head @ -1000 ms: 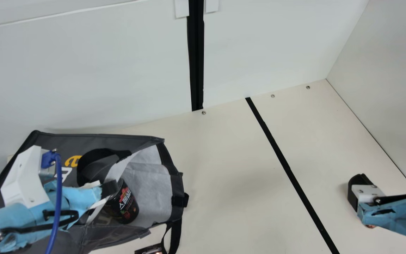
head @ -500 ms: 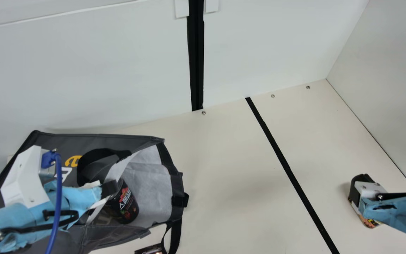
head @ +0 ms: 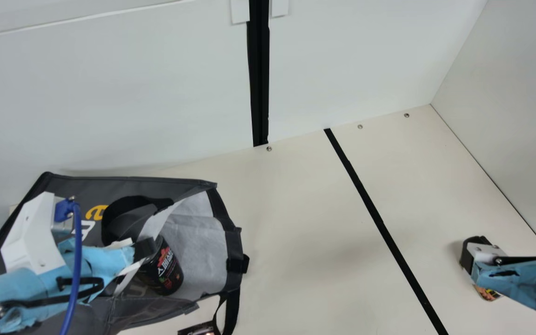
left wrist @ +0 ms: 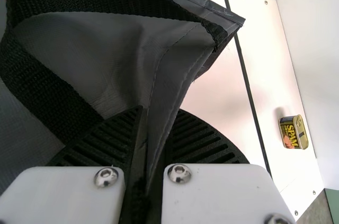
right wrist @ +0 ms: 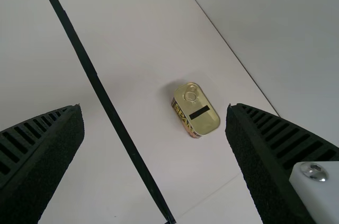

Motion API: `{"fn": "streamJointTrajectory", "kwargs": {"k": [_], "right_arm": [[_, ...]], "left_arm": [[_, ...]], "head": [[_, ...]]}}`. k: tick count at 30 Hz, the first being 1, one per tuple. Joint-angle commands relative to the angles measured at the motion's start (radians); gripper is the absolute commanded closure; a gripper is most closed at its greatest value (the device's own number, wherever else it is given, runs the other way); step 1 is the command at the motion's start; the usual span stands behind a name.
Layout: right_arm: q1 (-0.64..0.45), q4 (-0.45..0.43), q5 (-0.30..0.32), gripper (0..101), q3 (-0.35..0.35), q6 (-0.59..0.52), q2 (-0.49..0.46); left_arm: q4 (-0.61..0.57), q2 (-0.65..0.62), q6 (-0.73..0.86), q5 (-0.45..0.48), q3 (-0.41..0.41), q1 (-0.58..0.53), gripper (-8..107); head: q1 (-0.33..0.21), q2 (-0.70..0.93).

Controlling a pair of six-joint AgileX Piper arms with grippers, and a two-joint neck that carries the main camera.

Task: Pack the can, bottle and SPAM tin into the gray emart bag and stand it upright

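Note:
In the main view my left gripper [head: 144, 249] is over the gray emart bag [head: 72, 186], which lies on its side with its mouth toward the right. In the left wrist view the left gripper [left wrist: 156, 128] is shut on a fold of the gray bag [left wrist: 116, 54] beside its black handle. A black can [head: 163, 270] rests inside the mouth. My right gripper [head: 472, 253] hovers over the SPAM tin [head: 487, 293], partly hiding it. From the right wrist, that gripper [right wrist: 154, 110] stands open, the SPAM tin [right wrist: 197, 108] beyond its fingers, untouched.
A dark object [head: 198, 329] lies at the main view's bottom edge by the bag's strap. A black tape line [head: 379, 221] crosses the table between bag and tin. White walls [head: 519, 107] rise behind and at the right.
The right gripper has shifted slightly, so more of the SPAM tin shows beneath it than a second before. The left arm, the bag and the can have kept still.

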Motion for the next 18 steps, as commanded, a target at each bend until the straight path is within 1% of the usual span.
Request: {"fn": "streamJointTrajectory", "kwargs": {"k": [1, 18], "right_arm": [[-0.004, 0.001, 0.001, 6, 0.005, -0.026, -0.002], [-0.031, 0.023, 0.001, 6, 0.072, -0.200, 0.016]], "left_arm": [[0.000, 0.000, 0.000, 0.000, 0.000, 0.000, 107], [0.000, 0.000, 0.000, 0.000, 0.000, 0.000, 107]], "head": [[-0.023, -0.001], [-0.023, -0.001]]}}
